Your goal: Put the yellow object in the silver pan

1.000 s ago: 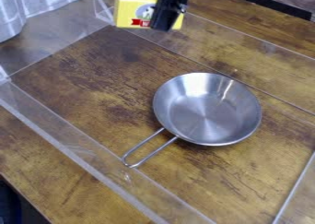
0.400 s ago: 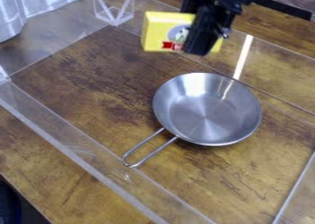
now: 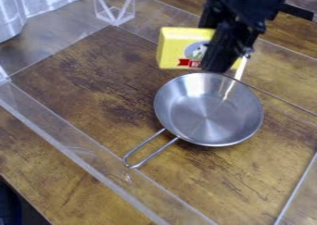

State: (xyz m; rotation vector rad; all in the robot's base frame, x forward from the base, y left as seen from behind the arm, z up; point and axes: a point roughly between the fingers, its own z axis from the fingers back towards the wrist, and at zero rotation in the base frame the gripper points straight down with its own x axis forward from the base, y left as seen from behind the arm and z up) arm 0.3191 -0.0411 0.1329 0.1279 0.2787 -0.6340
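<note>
Above the far rim of the silver pan [image 3: 209, 110], the black gripper [image 3: 213, 51] grasps the yellow object [image 3: 186, 48], as the single camera view shows. The block is held up off the wooden table [image 3: 77, 79], its broad face turned toward the camera, with a red-and-dark label mark near its lower edge. One dark finger crosses in front of the block's right side, and more of the dark arm reaches in from the top right. Below, the pan sits upright on the wood, its shiny inside bare, its wire-loop handle [image 3: 151, 149] pointing toward the lower left. A clear plastic strip [image 3: 93, 155] runs diagonally along the table's left side, and crumpled translucent material [image 3: 28, 8] fills the top left corner.
</note>
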